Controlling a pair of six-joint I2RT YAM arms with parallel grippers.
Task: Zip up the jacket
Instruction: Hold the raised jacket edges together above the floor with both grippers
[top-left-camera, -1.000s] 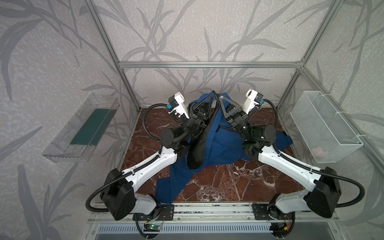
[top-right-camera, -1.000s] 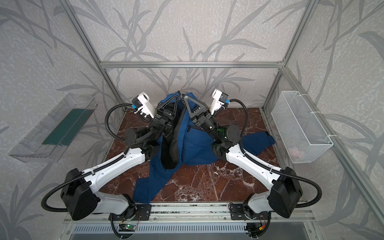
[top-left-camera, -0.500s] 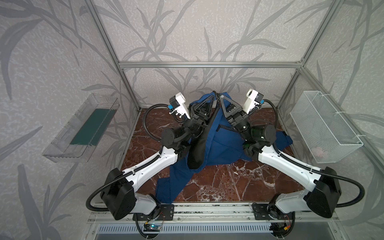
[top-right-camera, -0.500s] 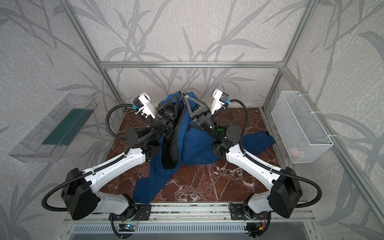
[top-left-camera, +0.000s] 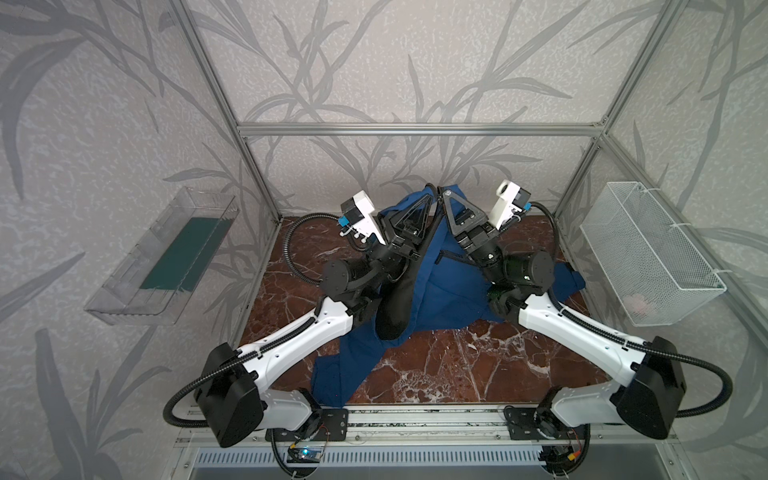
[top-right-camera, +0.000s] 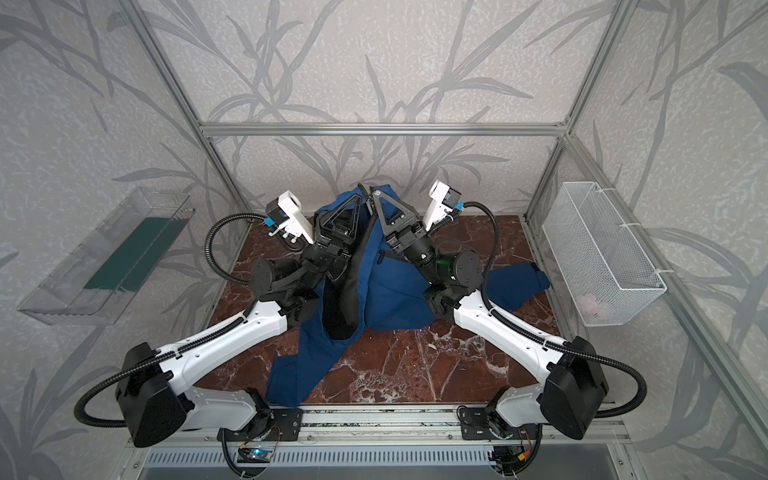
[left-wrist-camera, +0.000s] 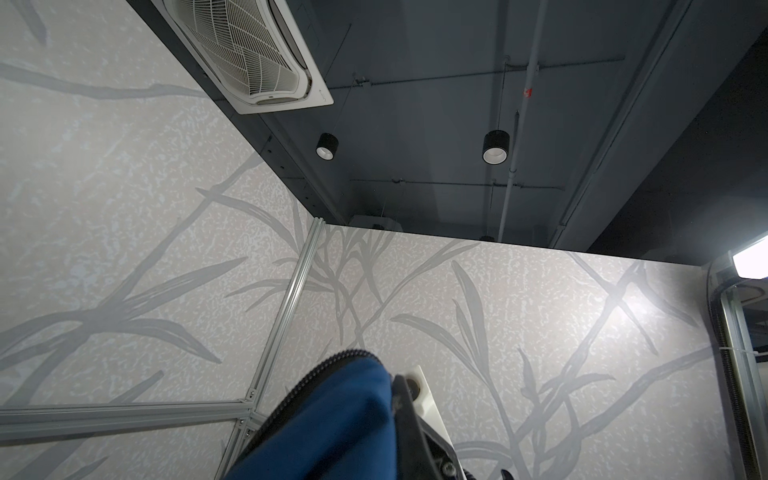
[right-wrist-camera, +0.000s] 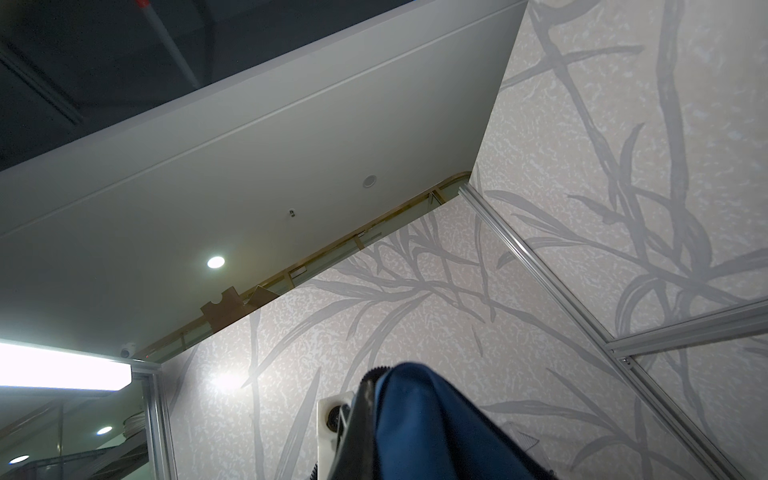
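Pinching the jacket (top-left-camera: 453, 286) tight by its zipper edge with left gripper (top-left-camera: 431, 196) and right gripper (top-left-camera: 446, 194), up near 12 o'clock. Hangs tented, long axis running 12 to 7, spilling onto the table (top-left-camera: 457, 374).

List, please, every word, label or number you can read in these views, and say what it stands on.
None can be read.
Small pale mark on the right gripper, seen in both top views: too small to read.
The jacket shows no lettering from these angles.
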